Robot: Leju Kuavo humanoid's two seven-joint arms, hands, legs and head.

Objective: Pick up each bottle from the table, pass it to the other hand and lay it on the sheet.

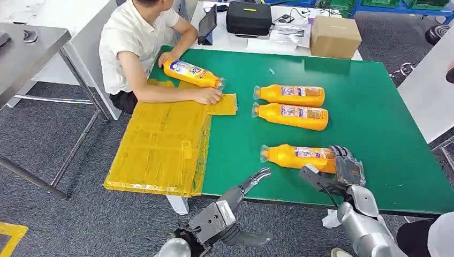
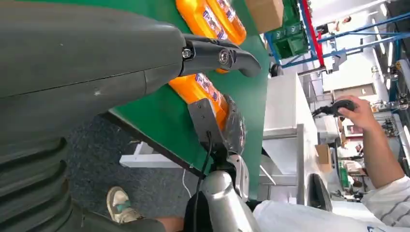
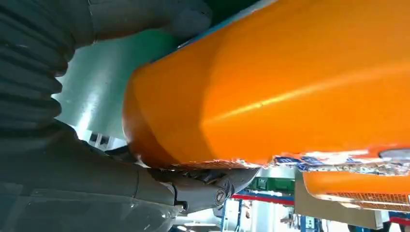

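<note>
Nearest bottle (image 1: pixel 297 157): orange plastic, smooth and glossy, printed label, clear film over the cap end. It lies on its side near the front edge of the green table (image 1: pixel 385 160), neck pointing toward the sheet.

Right hand (image 1: pixel 342 170): your fingers wrap the bottle's base end, thumb below and fingers above, so the neck end is left free for the other hand to take. Whether it is lifted yet, you cannot tell.

Left hand (image 1: pixel 243 190): empty, fingers spread and extended, just short of the table edge, likely waiting for the pass.

Two more bottles (image 1: pixel 292 95) (image 1: pixel 292 116): side by side, farther back.

Yellow sheet (image 1: pixel 160 144): thin, creased, overhanging the table's edge. A person (image 1: pixel 134 48) presses it flat and holds a fourth bottle (image 1: pixel 191 73) on it.
</note>
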